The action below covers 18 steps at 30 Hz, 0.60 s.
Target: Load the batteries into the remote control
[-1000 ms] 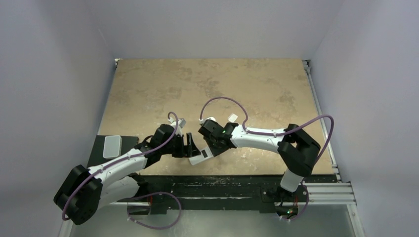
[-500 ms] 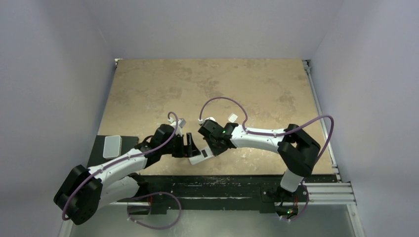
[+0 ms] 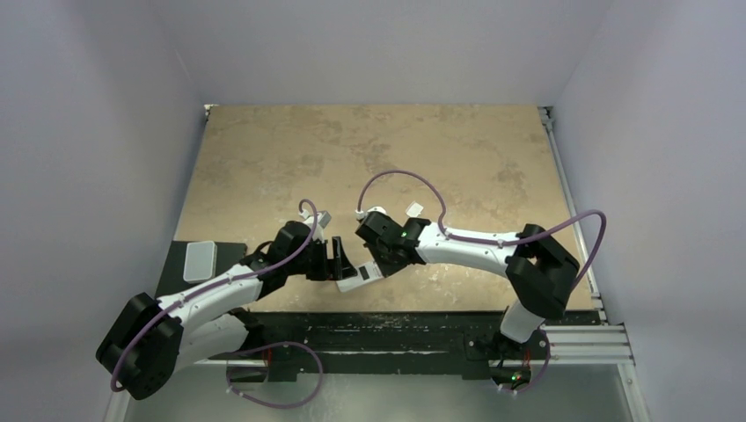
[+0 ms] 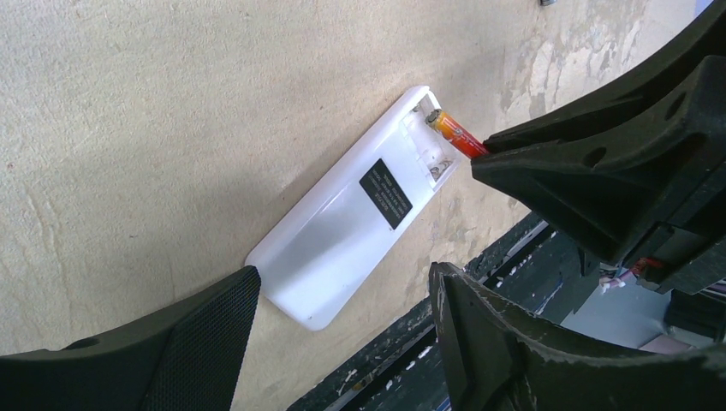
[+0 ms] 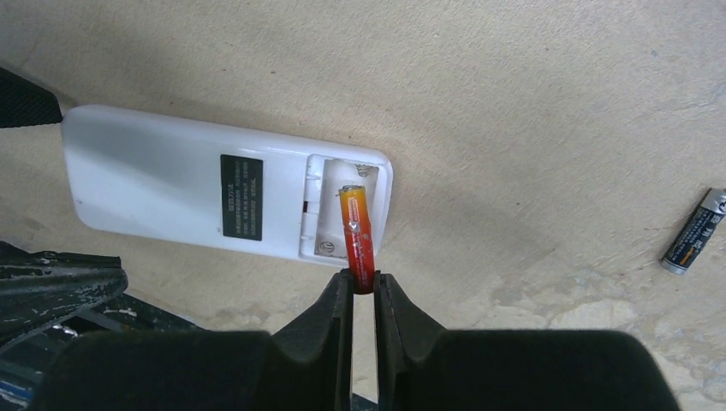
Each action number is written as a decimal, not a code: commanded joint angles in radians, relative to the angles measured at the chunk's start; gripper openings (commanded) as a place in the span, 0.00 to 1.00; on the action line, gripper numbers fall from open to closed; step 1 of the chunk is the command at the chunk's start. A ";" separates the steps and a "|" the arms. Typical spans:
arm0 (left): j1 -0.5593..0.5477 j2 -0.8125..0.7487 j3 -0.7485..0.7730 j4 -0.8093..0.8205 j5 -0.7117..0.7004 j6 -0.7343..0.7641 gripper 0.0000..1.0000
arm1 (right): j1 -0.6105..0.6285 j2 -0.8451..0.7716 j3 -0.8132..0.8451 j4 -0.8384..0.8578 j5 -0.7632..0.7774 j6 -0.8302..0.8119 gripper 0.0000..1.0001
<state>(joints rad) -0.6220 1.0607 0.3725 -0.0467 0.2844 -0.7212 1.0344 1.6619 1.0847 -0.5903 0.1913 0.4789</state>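
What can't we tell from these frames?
- Rear end of the orange battery: hidden between the fingers of the right hand, right wrist view.
- Front of the remote control: faces the table in every view; label print too small.
- Far end of the black battery: cut by the right wrist view's right edge.

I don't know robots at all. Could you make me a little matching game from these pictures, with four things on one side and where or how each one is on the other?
Things
1. orange battery
2. dark battery
3. remote
4. left pincer

States
A. lying loose on the table, apart from the rest
B. open, holding nothing
C. back side up, battery compartment uncovered
D. pinched in the right pincer, its tip in the compartment

Pairs: 1-D, 2-A, 3-C, 4-B
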 commanded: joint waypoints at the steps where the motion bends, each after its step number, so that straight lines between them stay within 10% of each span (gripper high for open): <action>1: 0.001 0.002 0.013 0.031 0.014 0.011 0.73 | 0.007 -0.034 -0.015 -0.018 0.011 0.022 0.02; 18: 0.001 0.001 0.016 0.069 0.027 0.010 0.73 | 0.010 0.002 -0.014 -0.020 -0.004 0.060 0.05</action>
<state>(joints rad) -0.6220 1.0622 0.3725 -0.0387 0.2878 -0.7212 1.0363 1.6558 1.0714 -0.6067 0.1902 0.5125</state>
